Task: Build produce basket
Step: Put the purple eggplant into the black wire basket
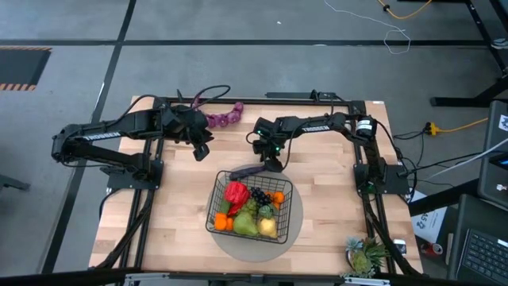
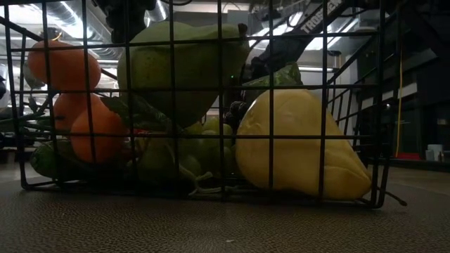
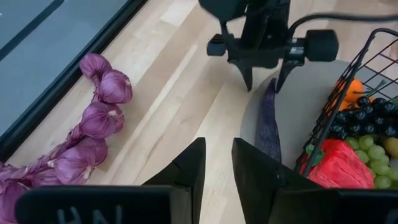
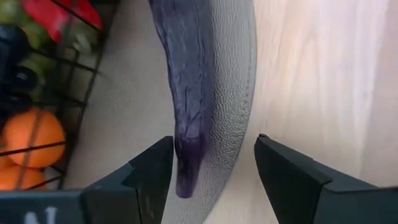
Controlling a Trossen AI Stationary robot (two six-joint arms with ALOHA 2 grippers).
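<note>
Hovering with fingers apart over the long purple vegetable (image 4: 186, 93) lying on the grey mat (image 1: 226, 242) beside the basket (image 1: 216, 199) mid-bench, the right claw (image 1: 273, 161) looks poised to grab it, while the left claw (image 1: 201, 148), also apart, waits near the bench's far edge.

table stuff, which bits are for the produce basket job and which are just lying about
For the job:
basket
produce in it
purple pod on the mat, under the open right hand
purple garlic string

Lying about:
grey mat
potted plant
left hand, open, waiting near the string
</note>
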